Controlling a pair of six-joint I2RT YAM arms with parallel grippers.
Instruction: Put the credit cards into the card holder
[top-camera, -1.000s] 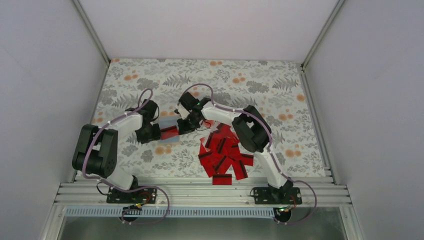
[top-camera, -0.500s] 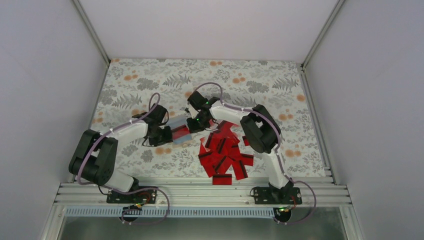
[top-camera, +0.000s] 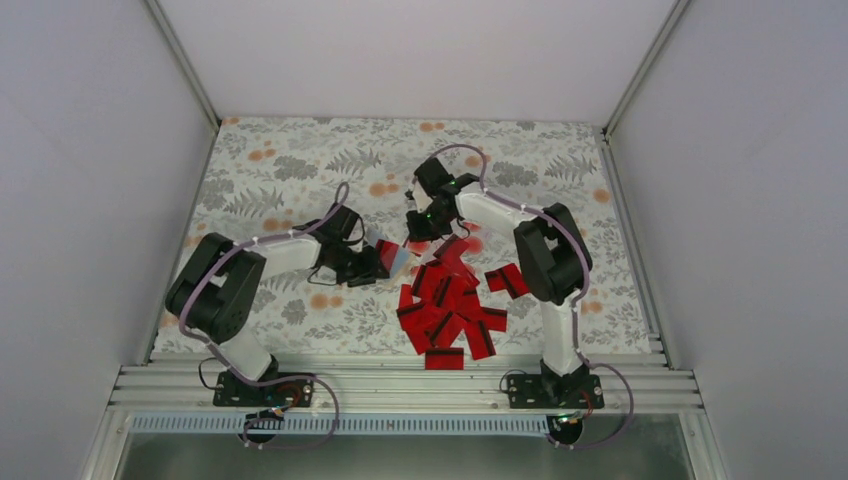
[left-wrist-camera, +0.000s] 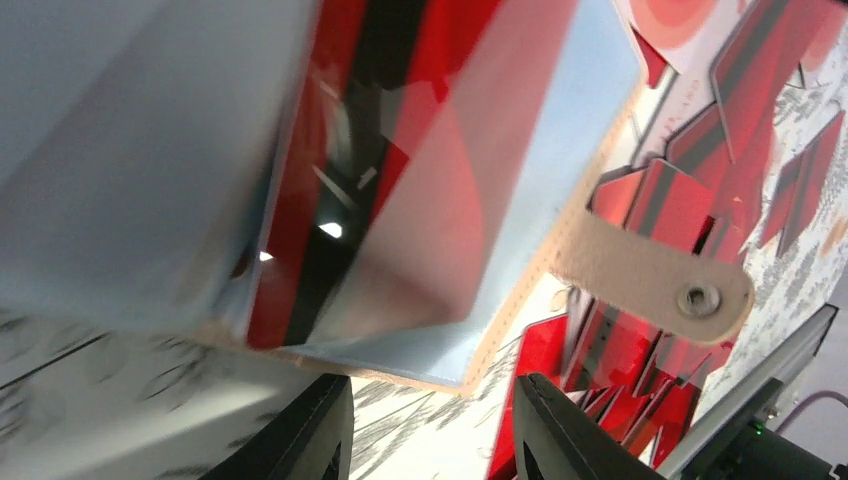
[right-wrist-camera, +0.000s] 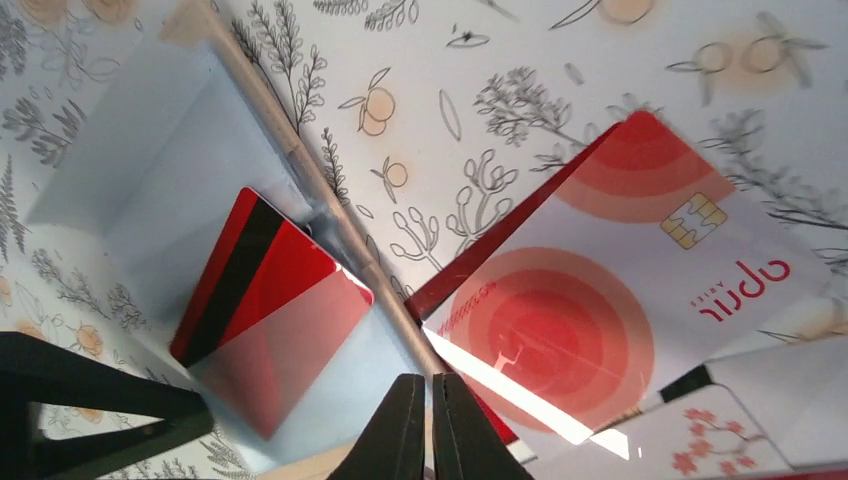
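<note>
Tipped open, not gripped: card holder (left-wrist-camera: 560, 150) by the left gripper (left-wrist-camera: 432, 400), fingers part-spread at its edge. Tucked inside, just beyond those fingers, one red card (left-wrist-camera: 330, 200) under a glossy pocket, black stripe showing. Nothing else in there, as far as visible. Over to the right gripper (right-wrist-camera: 420, 432): pressed together, carrying nothing, hovering right by the holder's outer corner. Beyond its tips, a pale card (right-wrist-camera: 600, 290) with red rings; near that, loose credit cards (top-camera: 450, 300) heaped on the cloth (top-camera: 560, 170). Risks now: tipping further and spilling that lone card, or snagging the tan strap (left-wrist-camera: 660, 285) dangling right of the left fingers.
</note>
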